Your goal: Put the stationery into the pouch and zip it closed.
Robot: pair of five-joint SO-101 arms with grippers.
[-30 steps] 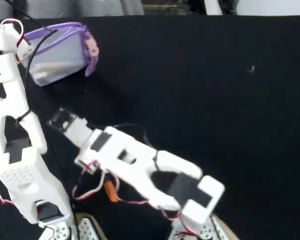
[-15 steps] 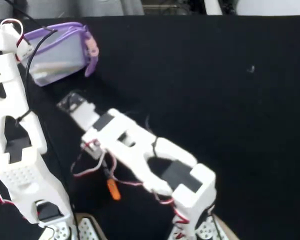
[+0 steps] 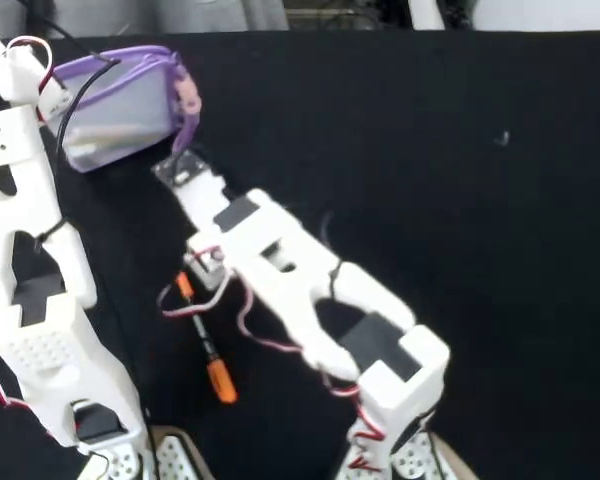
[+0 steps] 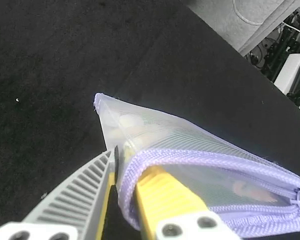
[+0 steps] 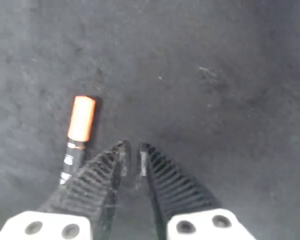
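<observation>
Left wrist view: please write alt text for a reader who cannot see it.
The left gripper clamps the purple-edged rim of a translucent pouch, with the black table behind it. Inside it, pale items show faintly.

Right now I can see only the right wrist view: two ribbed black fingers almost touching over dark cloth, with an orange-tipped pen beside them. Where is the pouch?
Observer: The purple-trimmed pouch is at the far left corner of the table, held by the left hand.
Visitor: How does it hold it?
Observer: It pinches one wall at the mouth: the yellow finger seems to be inside the purple rim, the grey finger outside.
Visitor: Is anything in it?
Observer: Pale shapes show through its clear side; I cannot tell what they are.
Visitor: And the pen?
Observer: From above, the pen lies on the near side, orange at both ends.
</observation>
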